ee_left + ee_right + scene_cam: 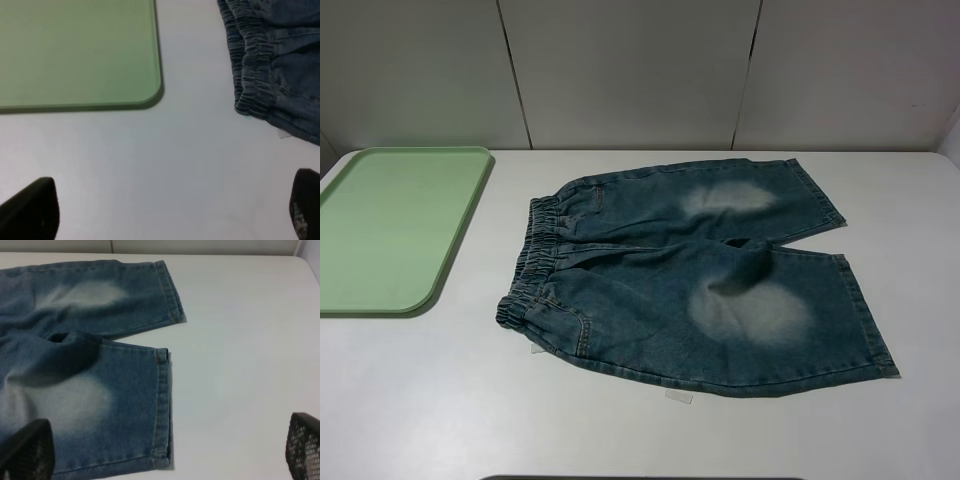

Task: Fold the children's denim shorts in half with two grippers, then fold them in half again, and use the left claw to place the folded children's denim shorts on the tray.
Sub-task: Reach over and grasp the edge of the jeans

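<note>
Two things lie on the white table [620,430]. On the left is the green tray [380,240], lying flat near the table's left edge. Next to it, from the middle over to the right, are the shorts [700,280]. They are spread out flat and not folded yet. The stretchy waistband [535,260] faces the tray, with a strip of bare table between them. The two legs point to the right. Each leg has a pale patch [750,312] on it. The cloth bunches up a little where the legs meet. A small white tag [678,397] peeks out from under the near edge.

The left gripper [167,212] is held high, back from the tray's round corner and the waistband. Its two black fingers [30,210] are spread far apart, one at each side of its own camera view. They hold nothing and do not touch the shorts or the tray.

The right gripper [165,452] is held high, back from the ends of the legs. Its fingers [305,445] are spread wide too. In its own camera view, one finger overlaps the near leg. The other shows against bare table. They hold nothing.
</note>
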{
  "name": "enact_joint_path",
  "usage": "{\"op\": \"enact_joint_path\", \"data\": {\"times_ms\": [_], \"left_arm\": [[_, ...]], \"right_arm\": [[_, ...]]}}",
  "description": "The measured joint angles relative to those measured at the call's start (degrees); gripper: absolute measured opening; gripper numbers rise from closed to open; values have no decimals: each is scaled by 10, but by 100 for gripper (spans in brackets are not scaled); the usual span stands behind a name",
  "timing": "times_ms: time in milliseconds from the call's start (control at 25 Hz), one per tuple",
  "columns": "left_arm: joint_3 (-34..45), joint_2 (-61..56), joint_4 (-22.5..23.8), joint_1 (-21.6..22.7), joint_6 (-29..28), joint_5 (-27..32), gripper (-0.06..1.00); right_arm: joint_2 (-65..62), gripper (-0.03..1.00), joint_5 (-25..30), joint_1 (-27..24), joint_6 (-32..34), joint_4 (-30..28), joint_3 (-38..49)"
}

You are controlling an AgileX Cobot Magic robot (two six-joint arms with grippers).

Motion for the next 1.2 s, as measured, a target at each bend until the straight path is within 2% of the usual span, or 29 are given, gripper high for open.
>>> {"op": "enact_joint_path", "data": {"times_ms": [1200], "left_arm": [[0, 0, 0, 0, 0, 0, 91]], "right_arm": [[0, 70, 0, 0, 0, 0, 0]]}}
